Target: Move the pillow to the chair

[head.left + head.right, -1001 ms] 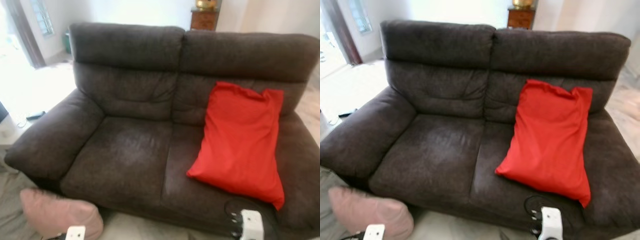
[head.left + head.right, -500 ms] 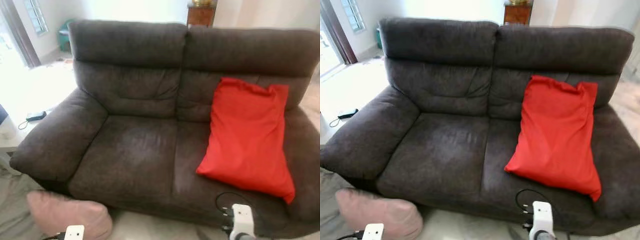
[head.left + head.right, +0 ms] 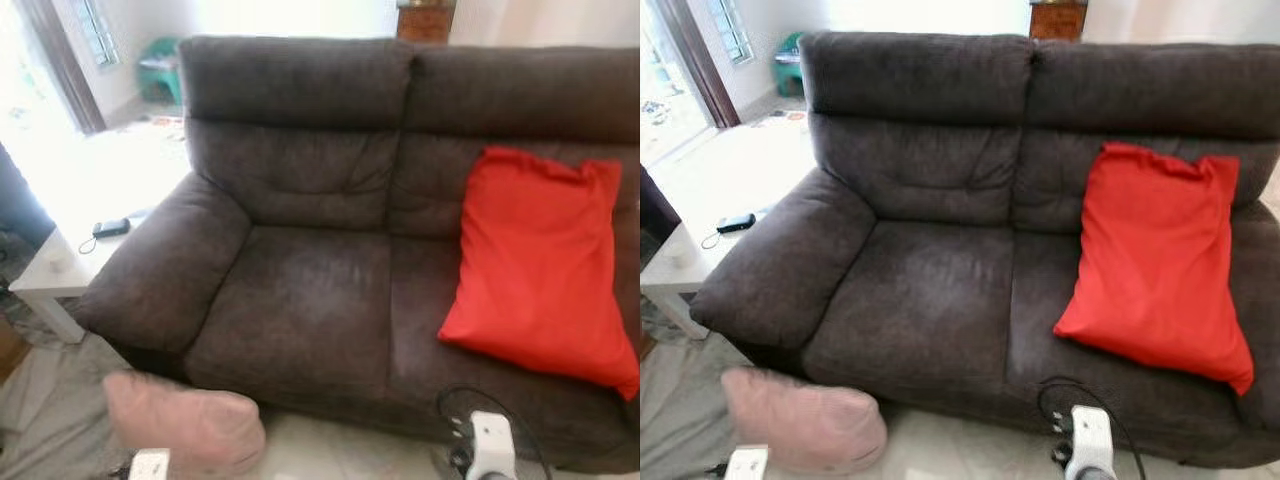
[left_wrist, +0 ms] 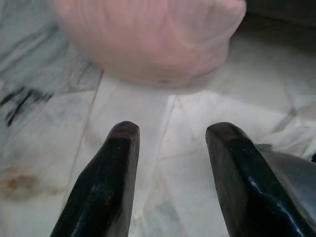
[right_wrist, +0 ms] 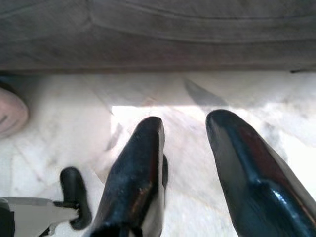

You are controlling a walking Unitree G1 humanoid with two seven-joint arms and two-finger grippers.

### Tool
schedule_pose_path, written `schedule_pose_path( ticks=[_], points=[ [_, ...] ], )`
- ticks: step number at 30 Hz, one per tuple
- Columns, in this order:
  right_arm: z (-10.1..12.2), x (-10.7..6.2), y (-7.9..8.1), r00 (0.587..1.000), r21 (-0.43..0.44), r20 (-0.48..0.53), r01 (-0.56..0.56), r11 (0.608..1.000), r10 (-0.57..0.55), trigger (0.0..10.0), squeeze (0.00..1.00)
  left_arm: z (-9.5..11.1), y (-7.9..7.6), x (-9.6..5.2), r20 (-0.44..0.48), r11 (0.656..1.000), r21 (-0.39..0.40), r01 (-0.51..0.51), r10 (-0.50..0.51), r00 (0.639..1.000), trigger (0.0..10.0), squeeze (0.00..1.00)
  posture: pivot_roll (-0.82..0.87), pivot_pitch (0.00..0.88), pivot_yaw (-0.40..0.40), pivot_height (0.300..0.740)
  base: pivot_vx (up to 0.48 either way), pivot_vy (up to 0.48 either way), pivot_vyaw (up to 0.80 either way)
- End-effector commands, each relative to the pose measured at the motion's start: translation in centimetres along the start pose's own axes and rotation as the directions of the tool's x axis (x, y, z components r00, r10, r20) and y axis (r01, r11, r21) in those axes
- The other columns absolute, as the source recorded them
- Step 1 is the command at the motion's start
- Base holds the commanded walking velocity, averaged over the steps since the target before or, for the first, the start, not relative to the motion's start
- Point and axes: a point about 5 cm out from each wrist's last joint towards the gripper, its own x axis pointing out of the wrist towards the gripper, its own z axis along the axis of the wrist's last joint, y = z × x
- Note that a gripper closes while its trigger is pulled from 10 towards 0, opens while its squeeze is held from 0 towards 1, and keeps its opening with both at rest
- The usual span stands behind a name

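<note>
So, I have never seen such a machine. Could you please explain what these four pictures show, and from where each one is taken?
They come from a two-armed robot. The two wide pictures are its head camera's two eyes, looking down at a dark sofa. A red pillow leans on the sofa's right seat. A pink pillow lies on the floor in front, and a white side table stands at the left. The other two pictures come from cameras on the wrists. The left gripper is open above the floor near the pink pillow. The right gripper is open too. Neither holds anything.
</note>
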Motion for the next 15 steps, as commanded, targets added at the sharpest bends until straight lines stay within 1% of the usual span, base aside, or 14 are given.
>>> schedule_pose_path(
  ticks=[1, 9, 12, 15],
  points=[
    [0.85, 0.18, 0.65, 1.0, 0.002, 0.023, -0.018, 1.0, 0.018, 10.0, 0.0, -0.37, 0.54, -0.08, -0.025, 1.0, 0.012, -0.02, 0.02, 0.999, 10.0, 0.0, 0.02, 0.0, 0.024, 0.74, 0.0, 0.289, 0.0],
    [0.56, 0.11, 0.44, 1.0, 0.008, 0.019, -0.018, 1.0, 0.018, 10.0, 0.0, -0.31, 0.38, -0.04, -0.027, 1.0, 0.014, -0.02, 0.02, 0.999, 10.0, 0.0, 0.02, 0.0, 0.024, 0.74, 0.0, 0.29, 0.0],
    [0.46, 0.09, 0.33, 1.0, 0.009, 0.017, -0.017, 1.0, 0.017, 10.0, 0.0, -0.4, 0.57, -0.08, -0.028, 1.0, 0.013, -0.023, 0.024, 0.999, 10.0, 0.0, 0.03, 0.0, 0.022, 0.74, 0.0, 0.289, 0.0],
    [0.49, 0.1, 0.37, 1.0, 0.01, 0.017, -0.017, 1.0, 0.017, 10.0, 0.0, -0.83, 1.1, -0.25, -0.034, 1.0, 0.011, -0.029, 0.029, 0.999, 10.0, 0.0, 0.03, 0.0, 0.023, 0.74, 0.0, 0.292, 0.0]
  ],
)
